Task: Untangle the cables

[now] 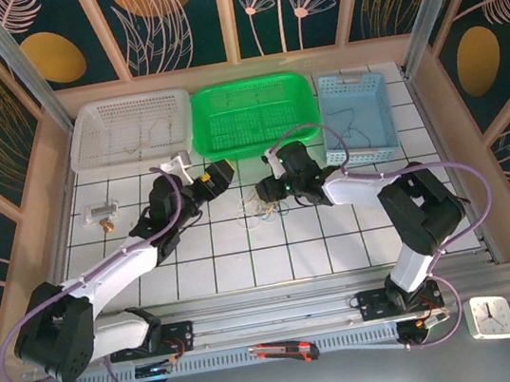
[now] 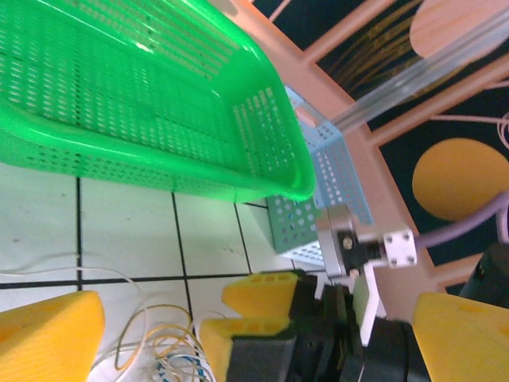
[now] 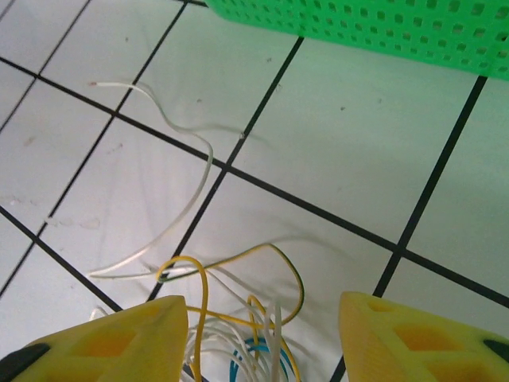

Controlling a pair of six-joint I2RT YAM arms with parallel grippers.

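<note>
The cables (image 1: 263, 211) lie as a small tangled clump of white, yellow and blue strands on the tiled table between the two arms. My right gripper (image 1: 266, 190) hovers just over the clump. In the right wrist view it (image 3: 262, 306) is open, with yellow, white and blue loops (image 3: 262, 350) on the table between the fingers and one white strand (image 3: 199, 167) trailing away. My left gripper (image 1: 224, 174) is to the left of the clump, wide open (image 2: 256, 306) and holding nothing. In its wrist view the clump (image 2: 159, 350) lies low, beside the right gripper's yellow fingers (image 2: 270, 293).
Three trays stand along the back: white (image 1: 83, 130) with thin strands in it, green (image 1: 302, 88), and blue (image 1: 376, 86) with a dark strand inside. A small clear block (image 1: 103, 214) lies at the left. A clock (image 1: 491, 316) and a red tool (image 1: 284, 350) sit by the near rail.
</note>
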